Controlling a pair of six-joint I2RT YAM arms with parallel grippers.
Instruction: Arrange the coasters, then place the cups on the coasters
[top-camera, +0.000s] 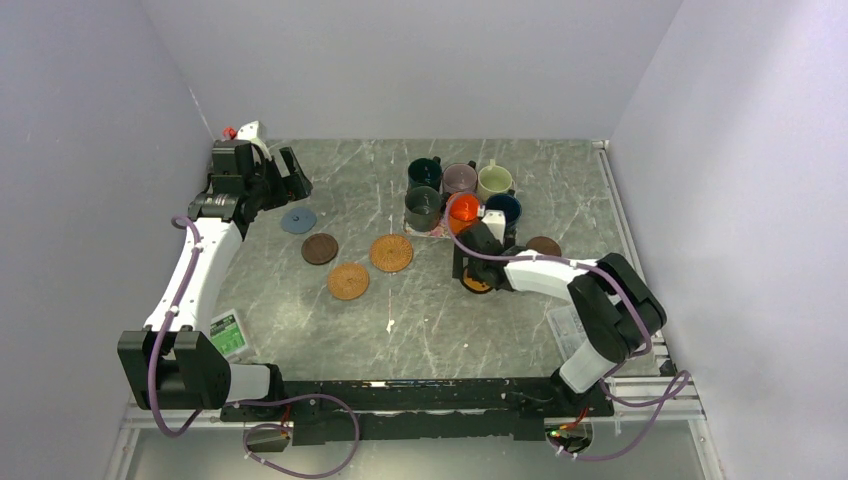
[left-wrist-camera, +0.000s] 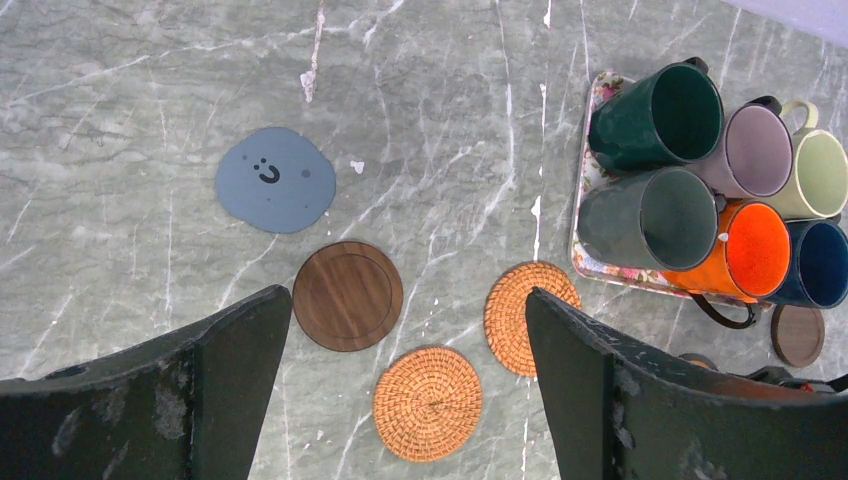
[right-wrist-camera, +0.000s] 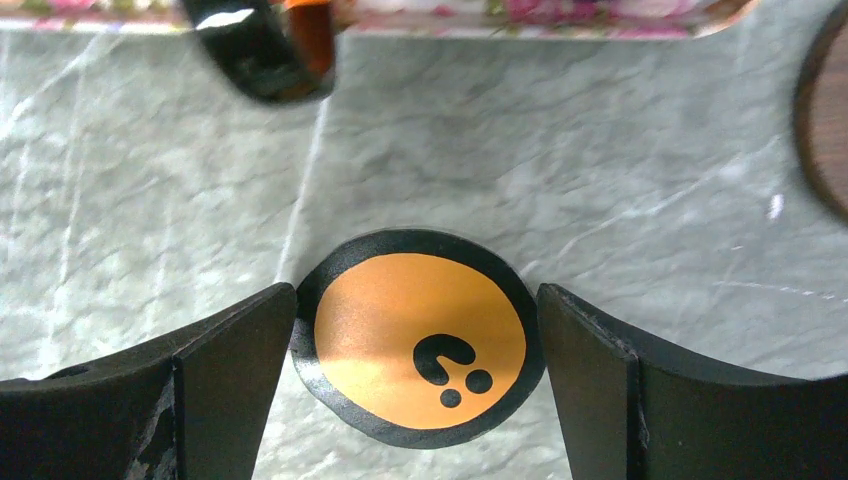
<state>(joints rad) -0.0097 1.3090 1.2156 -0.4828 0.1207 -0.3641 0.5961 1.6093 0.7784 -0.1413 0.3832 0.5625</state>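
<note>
Coasters (left-wrist-camera: 348, 295) lie flat and spread out across the grey marbled surface (top-camera: 420, 330). Nearest, right of centre, the black coaster with the yellow centre (right-wrist-camera: 420, 340) lies between the wide-open jaws of the right end effector (right-wrist-camera: 415, 300), which stands low over it with one finger at each side of its rim; whether the fingers touch it cannot be told. About level with it, left of centre, lies a tan woven coaster (top-camera: 348, 281). The second woven coaster (top-camera: 391, 253) lies a little farther and to the right, close by but apart. Left of that sits a dark brown coaster (top-camera: 320, 248). The other dark brown coaster (top-camera: 544, 245) lies on the right, just beyond the right end effector. Farther on the left lies the grey-blue coaster (top-camera: 298, 220). Beyond the centre a floral mat (left-wrist-camera: 610, 272) carries the six cups, bunched in two rows: the dark grey cup (top-camera: 423, 205), orange cup (top-camera: 463, 210) and navy cup (top-camera: 503, 208) nearer, the dark green cup (top-camera: 425, 172), mauve cup (top-camera: 459, 178) and cream cup (top-camera: 494, 182) behind them. At the far left the left end effector (top-camera: 290, 175) hangs above the surface beyond the grey-blue coaster, jaws spread wide and holding nothing.
</note>
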